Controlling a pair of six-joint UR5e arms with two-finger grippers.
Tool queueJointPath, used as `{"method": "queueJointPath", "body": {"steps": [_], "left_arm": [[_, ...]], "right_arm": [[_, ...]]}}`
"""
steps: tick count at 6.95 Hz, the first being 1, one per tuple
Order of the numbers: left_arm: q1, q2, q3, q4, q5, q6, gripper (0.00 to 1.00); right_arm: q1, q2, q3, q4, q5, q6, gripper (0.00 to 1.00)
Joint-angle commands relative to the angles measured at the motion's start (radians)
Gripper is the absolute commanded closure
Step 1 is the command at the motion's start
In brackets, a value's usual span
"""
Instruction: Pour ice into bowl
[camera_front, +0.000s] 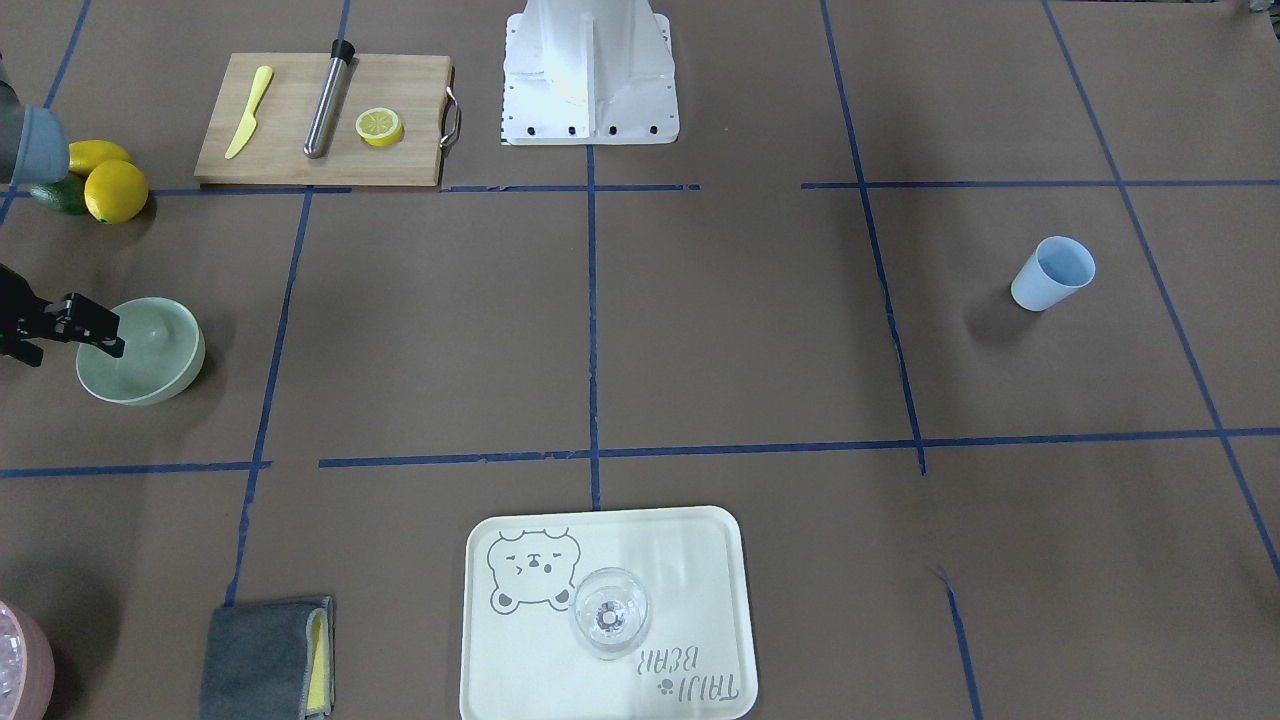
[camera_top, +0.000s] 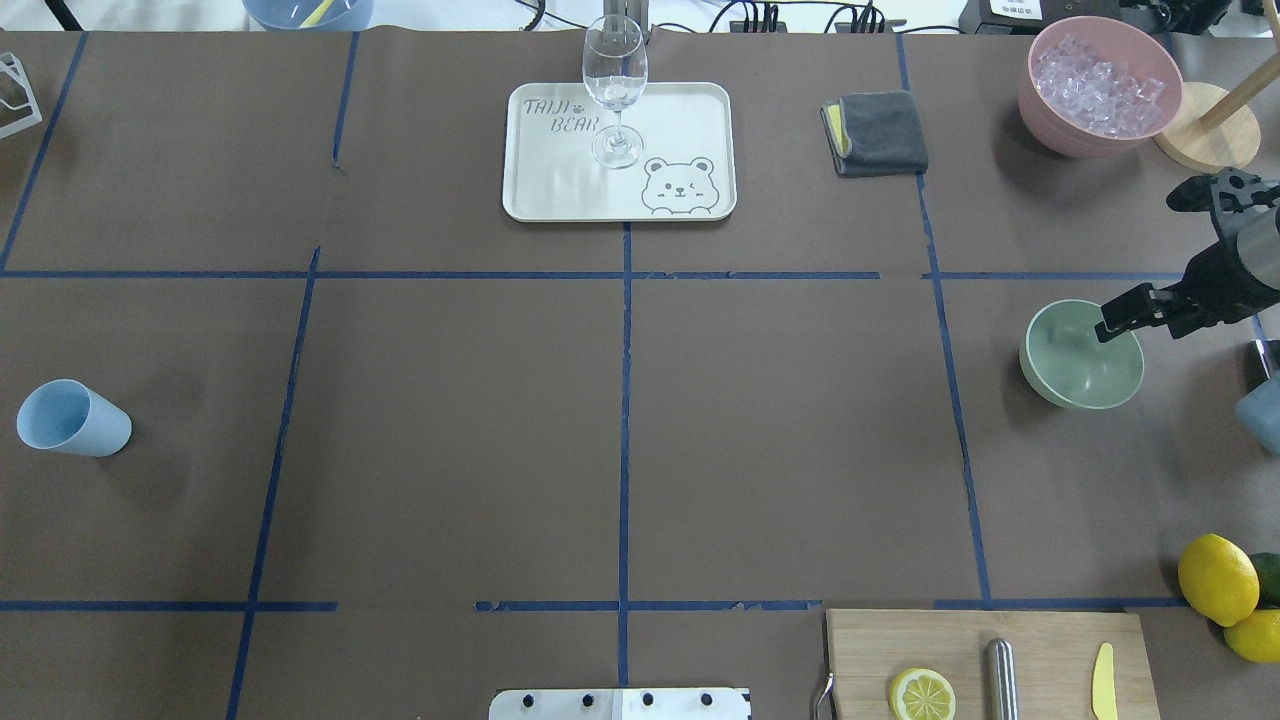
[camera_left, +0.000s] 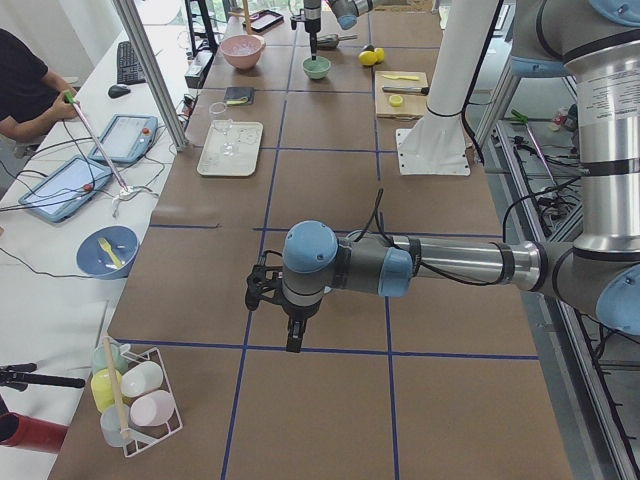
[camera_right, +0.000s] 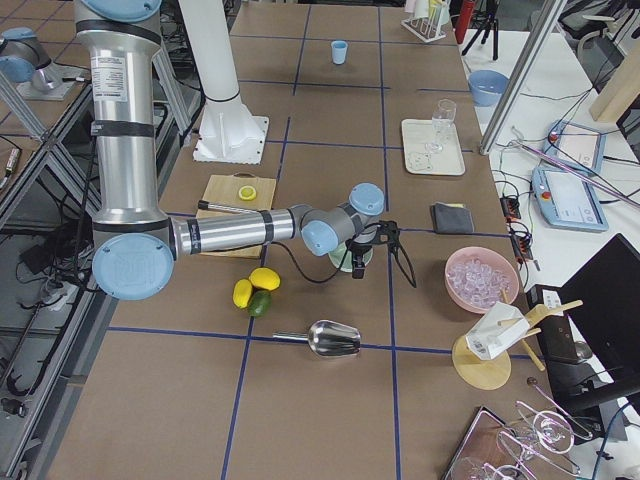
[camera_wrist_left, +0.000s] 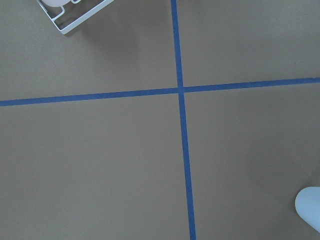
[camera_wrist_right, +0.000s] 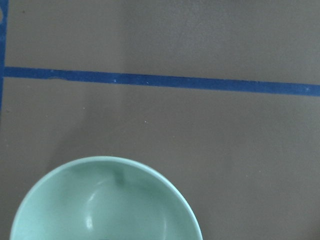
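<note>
Right arm poised at the bowl: the right gripper (camera_top: 1106, 328) hangs over the pale mint-green bowl (camera_top: 1070, 378), with its fingertips low at the part of the rim that faces the pink container (camera_top: 1045, 115). The jaws are wide open; whether they are touching the rim cannot be told.

The bowl stands upright with its mouth up; being round, it has no long axis. The ice (camera_top: 1098, 75) lies heaped in the pink container, beyond the bowl on the side away from the robot and well clear of the jaws. Its clear cubes are jumbled and share no direction.

The lemons (camera_top: 1217, 578) sit on the bowl's robot side, and a metal scoop (camera_right: 335, 340) lies outward of the bowl.

The left gripper (camera_left: 292, 338) points down over brown paper at the table's far end from the bowl. Its jaws stand wide open.
</note>
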Motion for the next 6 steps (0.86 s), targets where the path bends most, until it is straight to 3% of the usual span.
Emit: {"method": "queueJointPath", "body": {"steps": [1,2,4,5,6], "left_arm": [[0.0,0.0,-0.006,0.0,-0.002,0.001,0.0],[0.0,0.0,-0.008,0.0,-0.002,0.001,0.0],[-0.001,0.0,-0.014,0.0,-0.004,0.001,0.0],[0.0,0.0,-0.014,0.0,-0.004,0.001,0.0],[-0.001,0.0,-0.014,0.0,-0.004,0.001,0.0]], "right_arm": [[-0.03,0.001,-0.012,0.003,-0.013,0.026,0.01],[-0.035,0.001,-0.018,0.003,-0.014,0.026,0.06],[-0.035,0.001,-0.038,0.003,-0.032,0.029,0.29],[-0.035,0.001,-0.043,0.003,-0.033,0.029,0.33],[-0.037,0.001,-0.044,0.003,-0.033,0.029,0.47]]}}
